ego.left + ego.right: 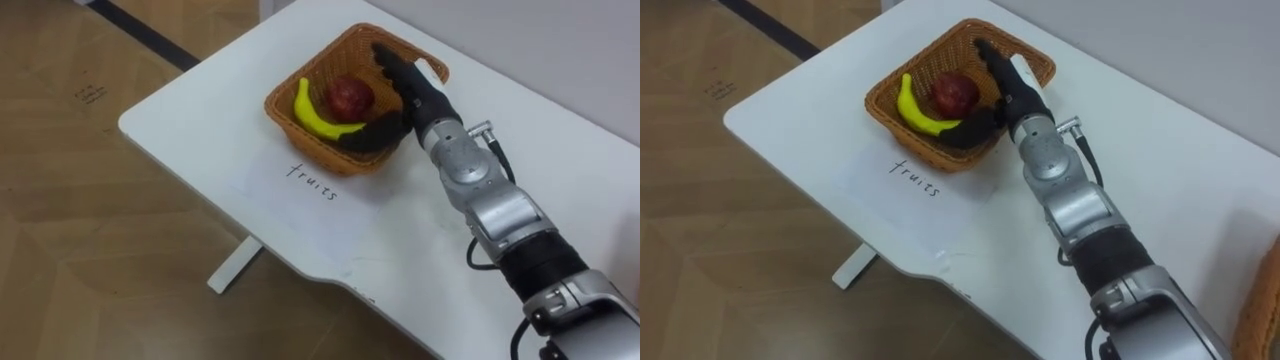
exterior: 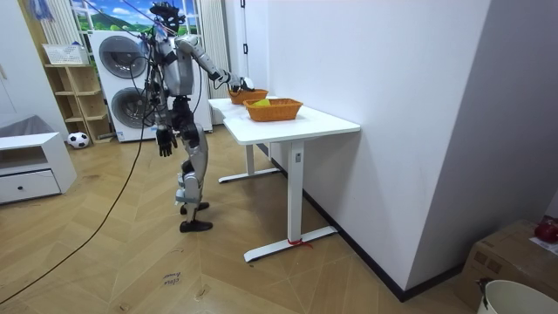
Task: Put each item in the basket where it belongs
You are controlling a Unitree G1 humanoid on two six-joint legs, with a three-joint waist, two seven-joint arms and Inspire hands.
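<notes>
The right hand [image 1: 408, 92] lies released, fingers straight, in the basket [image 1: 298, 128] marked "fruits", touching the banana beside the apple (thumb along the near rim). A second basket [image 2: 273, 109] shares the table [image 1: 200, 120]. The left hand [image 2: 164, 139] hangs relaxed.

I can't see the near end of the banana [image 1: 318, 118]: the thumb of the right hand [image 1: 415, 92] lies across it at the near rim of the fruit basket [image 1: 288, 100], and the lower side of the apple [image 1: 348, 96] sits behind the banana. The desk [image 1: 200, 130] is cut off by the picture's right and bottom edges, and a second basket [image 1: 1266, 300] is just a sliver at the right edge. In the room view, what lies in the two baskets is too small for me to make out.
</notes>
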